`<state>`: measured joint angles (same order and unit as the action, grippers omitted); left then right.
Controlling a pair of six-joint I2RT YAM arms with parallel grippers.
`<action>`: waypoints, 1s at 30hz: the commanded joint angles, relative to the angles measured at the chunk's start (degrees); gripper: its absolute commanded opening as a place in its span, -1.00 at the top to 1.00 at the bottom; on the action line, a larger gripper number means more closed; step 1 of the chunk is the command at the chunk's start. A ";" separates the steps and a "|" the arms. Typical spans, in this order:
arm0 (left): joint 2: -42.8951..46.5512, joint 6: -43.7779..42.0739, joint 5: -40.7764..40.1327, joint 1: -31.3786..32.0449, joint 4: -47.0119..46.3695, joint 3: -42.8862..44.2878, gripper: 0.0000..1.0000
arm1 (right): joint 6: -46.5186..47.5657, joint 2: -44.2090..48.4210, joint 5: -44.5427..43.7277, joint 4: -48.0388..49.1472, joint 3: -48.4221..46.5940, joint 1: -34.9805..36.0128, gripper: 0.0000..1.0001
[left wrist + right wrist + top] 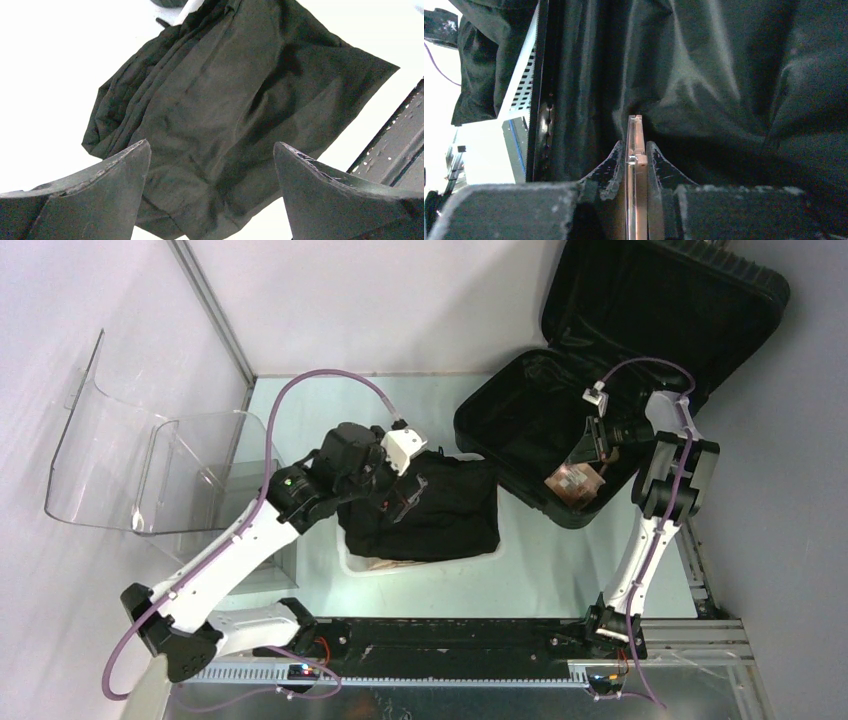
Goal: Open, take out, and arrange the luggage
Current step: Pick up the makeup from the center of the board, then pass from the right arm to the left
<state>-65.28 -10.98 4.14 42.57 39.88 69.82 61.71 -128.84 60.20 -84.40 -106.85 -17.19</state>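
The luggage (530, 410), a black hard-shell suitcase, lies open at the back right with its lid (665, 300) raised. My right gripper (583, 462) reaches into its lower half and is shut on a thin flat clear case with a pinkish-brown face (574, 486). In the right wrist view the case (635, 131) stands edge-on between the jaws of the right gripper (635, 147), against the black lining (724, 75). My left gripper (392, 483) hovers open over a black folded garment (430, 505). The left wrist view shows the garment (225, 100) below the left gripper (212, 150), with nothing between the fingers.
The garment lies draped over a white basket (362, 566) at the table's middle. A clear curved acrylic stand (150, 460) occupies the left side. The basket's perforated wall (523, 87) shows just beyond the suitcase rim. A metal rail (450, 640) runs along the near edge.
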 commanded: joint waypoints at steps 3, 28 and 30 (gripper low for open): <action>4.08 0.02 -3.14 0.35 3.02 2.11 -0.99 | -13.89 7.03 0.74 6.03 -3.09 1.10 1.00; 1.05 11.94 -11.22 0.25 2.73 12.22 -0.92 | -88.40 36.86 -13.81 53.89 11.71 13.77 1.00; 1.04 14.18 -11.08 0.30 1.98 12.88 -0.88 | -94.38 42.55 -12.46 62.59 20.61 16.35 1.00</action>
<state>-65.19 -2.28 -5.91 42.63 45.76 81.89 -15.42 -95.74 41.71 -39.40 -97.12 -5.30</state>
